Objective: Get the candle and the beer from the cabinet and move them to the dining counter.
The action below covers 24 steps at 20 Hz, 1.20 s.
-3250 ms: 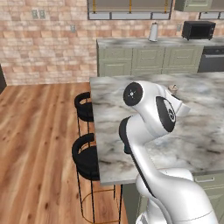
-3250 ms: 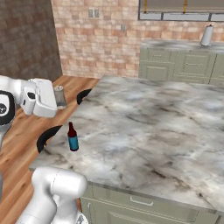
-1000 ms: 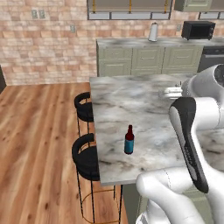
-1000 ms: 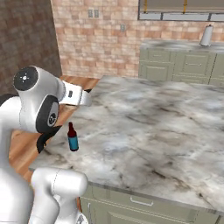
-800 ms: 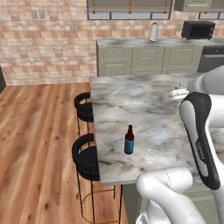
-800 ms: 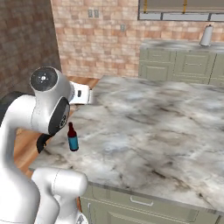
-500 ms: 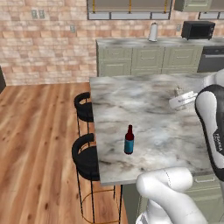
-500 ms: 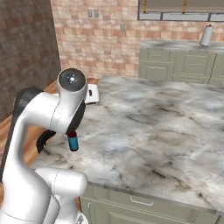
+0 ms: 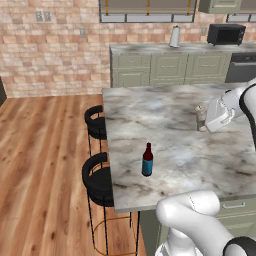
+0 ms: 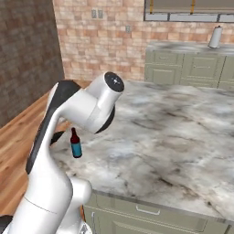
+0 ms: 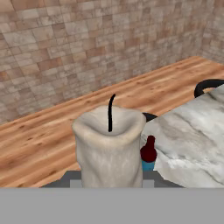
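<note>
The gripper (image 9: 201,119) held the candle (image 9: 200,118) above the dining counter (image 9: 175,130), at two o'clock from the beer (image 9: 147,160).

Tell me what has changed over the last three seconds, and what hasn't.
The gripper, carrying the pale stubby candle, shifted position above the marbled island counter. The dark red-brown beer bottle stayed standing near the stools.
</note>
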Tool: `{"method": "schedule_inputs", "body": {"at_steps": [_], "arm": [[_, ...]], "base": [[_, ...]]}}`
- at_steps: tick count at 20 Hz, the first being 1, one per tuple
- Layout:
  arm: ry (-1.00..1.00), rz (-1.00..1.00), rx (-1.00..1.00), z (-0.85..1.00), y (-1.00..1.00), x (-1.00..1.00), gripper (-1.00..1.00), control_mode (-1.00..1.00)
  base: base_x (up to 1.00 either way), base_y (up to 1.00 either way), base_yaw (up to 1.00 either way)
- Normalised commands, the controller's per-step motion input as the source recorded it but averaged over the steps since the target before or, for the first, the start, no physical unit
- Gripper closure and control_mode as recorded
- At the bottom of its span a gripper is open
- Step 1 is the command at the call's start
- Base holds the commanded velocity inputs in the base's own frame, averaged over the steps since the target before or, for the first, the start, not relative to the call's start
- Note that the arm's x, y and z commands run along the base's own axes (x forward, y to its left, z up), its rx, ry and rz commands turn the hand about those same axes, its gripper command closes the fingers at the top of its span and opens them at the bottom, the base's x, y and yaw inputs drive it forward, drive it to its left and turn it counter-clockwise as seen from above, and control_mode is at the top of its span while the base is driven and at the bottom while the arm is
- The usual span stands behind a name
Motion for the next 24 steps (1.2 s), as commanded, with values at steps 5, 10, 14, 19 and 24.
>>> {"method": "schedule_inputs", "body": {"at_steps": [5,10,14,19,24], "arm": [[0.05,0.4,0.02,-0.19,0.02,0.08,1.0,-1.0],[0.09,0.21,0.25,-0.31,-0.01,-0.08,1.0,-1.0],[0.05,0.08,0.23,-0.38,0.0,-0.15,1.0,-1.0],[0.02,0.04,0.12,-0.37,-0.01,-0.12,1.0,-1.0],[-0.01,0.0,-0.04,-0.36,0.0,-0.09,1.0,-1.0]], "base": [[0.0,0.0,0.0],[0.0,0.0,0.0],[0.0,0.0,0.0],[0.0,0.0,0.0],[0.0,0.0,0.0]]}}
